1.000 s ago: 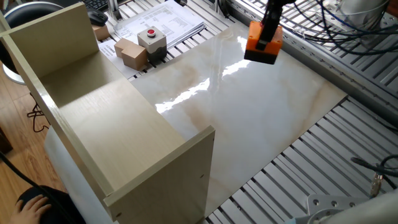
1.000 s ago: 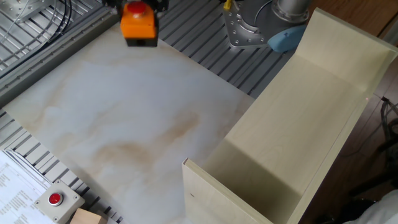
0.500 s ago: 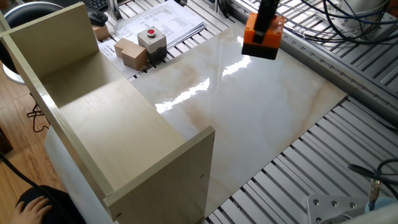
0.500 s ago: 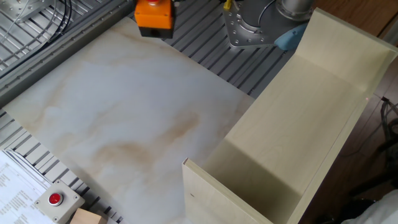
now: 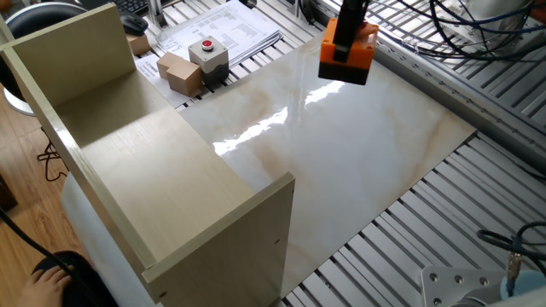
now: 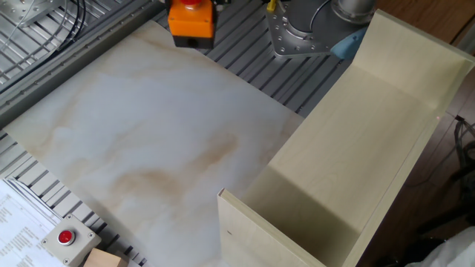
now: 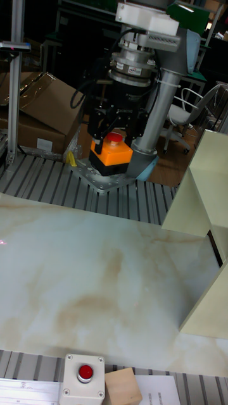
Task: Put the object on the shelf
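Orange-topped button box (image 7: 111,155) hangs above the marble table (image 7: 95,272), clamped between the gripper (image 7: 113,130) fingers.

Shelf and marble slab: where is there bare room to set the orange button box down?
The shelf panel between its upright walls is bare throughout. The marble slab is also bare from the shelf's front edge outward. The grey button box and cardboard block sit just off the slab, by the papers.
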Motion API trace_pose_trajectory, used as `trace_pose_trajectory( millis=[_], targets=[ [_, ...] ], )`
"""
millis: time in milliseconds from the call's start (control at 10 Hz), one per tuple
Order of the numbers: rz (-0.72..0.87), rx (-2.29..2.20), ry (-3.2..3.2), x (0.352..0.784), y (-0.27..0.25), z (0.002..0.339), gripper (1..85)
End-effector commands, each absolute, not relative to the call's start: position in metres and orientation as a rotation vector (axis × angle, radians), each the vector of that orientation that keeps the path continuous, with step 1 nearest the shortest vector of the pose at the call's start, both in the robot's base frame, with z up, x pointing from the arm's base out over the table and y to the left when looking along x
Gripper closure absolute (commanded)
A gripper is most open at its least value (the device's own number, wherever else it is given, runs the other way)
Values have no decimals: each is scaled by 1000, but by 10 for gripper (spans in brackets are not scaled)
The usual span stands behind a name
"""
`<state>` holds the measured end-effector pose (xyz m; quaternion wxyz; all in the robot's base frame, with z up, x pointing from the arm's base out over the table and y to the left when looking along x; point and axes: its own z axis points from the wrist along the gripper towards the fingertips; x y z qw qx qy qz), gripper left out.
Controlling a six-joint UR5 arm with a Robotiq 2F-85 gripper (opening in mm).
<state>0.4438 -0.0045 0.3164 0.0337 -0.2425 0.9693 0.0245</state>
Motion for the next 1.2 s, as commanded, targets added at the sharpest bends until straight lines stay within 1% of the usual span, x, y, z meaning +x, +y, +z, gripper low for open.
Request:
trace_pose_trajectory(
  millis=[0,100,200,300,400,500,800,1000,1100],
  targets=[
    [139,-635,2984,447,47,337,847],
    [144,-552,3018,448,83,351,847],
    [113,-510,3041,453,109,359,847],
    [40,-488,3058,457,118,363,847],
    [49,-494,3054,458,119,363,847],
    [126,-484,3046,458,132,364,847],
    [245,-400,3034,465,148,356,847],
    [227,-211,3042,475,195,350,847],
    [221,-183,3044,480,203,352,847]
  ],
)
